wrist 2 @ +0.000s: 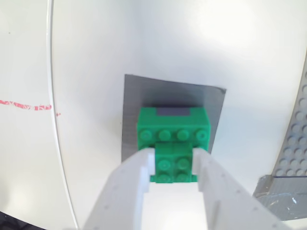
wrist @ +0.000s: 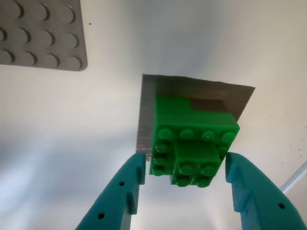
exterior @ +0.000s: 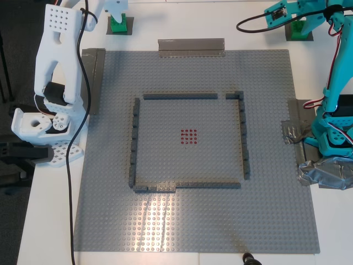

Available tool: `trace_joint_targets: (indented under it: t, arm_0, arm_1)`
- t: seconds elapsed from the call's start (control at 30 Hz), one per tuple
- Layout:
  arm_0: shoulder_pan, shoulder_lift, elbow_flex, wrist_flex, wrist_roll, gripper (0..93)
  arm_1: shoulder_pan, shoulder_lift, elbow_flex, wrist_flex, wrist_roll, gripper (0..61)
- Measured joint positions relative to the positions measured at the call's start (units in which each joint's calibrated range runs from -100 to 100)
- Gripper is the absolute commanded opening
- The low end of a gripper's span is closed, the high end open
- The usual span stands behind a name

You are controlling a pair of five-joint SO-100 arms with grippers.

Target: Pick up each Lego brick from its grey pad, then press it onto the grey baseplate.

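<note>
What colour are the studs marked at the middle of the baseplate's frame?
Red: a small square patch of red-marked studs on the grey baseplate, clearest in the exterior view.

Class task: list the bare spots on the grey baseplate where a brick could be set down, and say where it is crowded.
Free: inside the dark grey frame around the red marks, and the grey baseplate strip below the frame in the exterior view. Crowded: its edges beside both arms.

My first hand [wrist: 184, 177] teal, fingers spread apart; my second hand [wrist 2: 175, 179] white, fingers seemingly narrower, both downward-reaching.

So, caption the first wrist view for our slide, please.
Teal pincer open around a green brick on its grey pad.
</note>
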Motion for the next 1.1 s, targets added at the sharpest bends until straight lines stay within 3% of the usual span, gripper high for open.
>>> trace_joint_targets:
  t: [0.23,0.37,0.83,1.1]
  arm_0:
    - [0.0,0.0,0.0,-0.1,0.0,17.7]
    - [0.0,0.0,-0.1,-0.2,0.0,10.9]
    - [0.1,0.0,-2.3,0.6,-0.1,4.7]
    - [0.1,0.3,-2.5,0.6,-0.1,0.0]
  arm_1:
    - [1.5,-8.4,0.0,3.7,-1.8,1.7]
    - [5.4,-17.0,5.2,6.1,-3.5,1.5]
    - [22.2,-47.3,36.9,10.1,-9.3,0.1]
    - [36.9,-66.4,61.3,9.8,-13.6,0.1]
